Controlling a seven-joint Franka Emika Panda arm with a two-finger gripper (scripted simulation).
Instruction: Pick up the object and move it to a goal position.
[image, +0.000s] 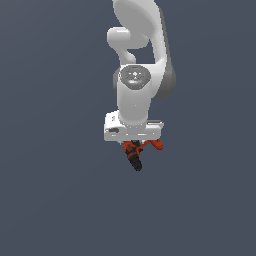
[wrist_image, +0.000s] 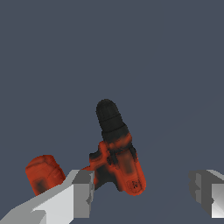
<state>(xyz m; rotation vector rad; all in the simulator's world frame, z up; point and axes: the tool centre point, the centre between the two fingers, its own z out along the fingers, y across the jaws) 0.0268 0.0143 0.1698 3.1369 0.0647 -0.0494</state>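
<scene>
Exterior view is showing most of the drill (image: 136, 151) under the gripper (image: 134, 141); its black chuck is pointing down. Fingers (wrist_image: 81, 192) are standing wide apart around it.

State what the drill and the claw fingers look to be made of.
Drill: looks like moulded plastic, matte orange-red body with black patches and a dull black chuck; no shine shows. Claw fingers: flat grey blocks on a white body, painted metal or hard plastic; the simulator's render leaves it open.
</scene>
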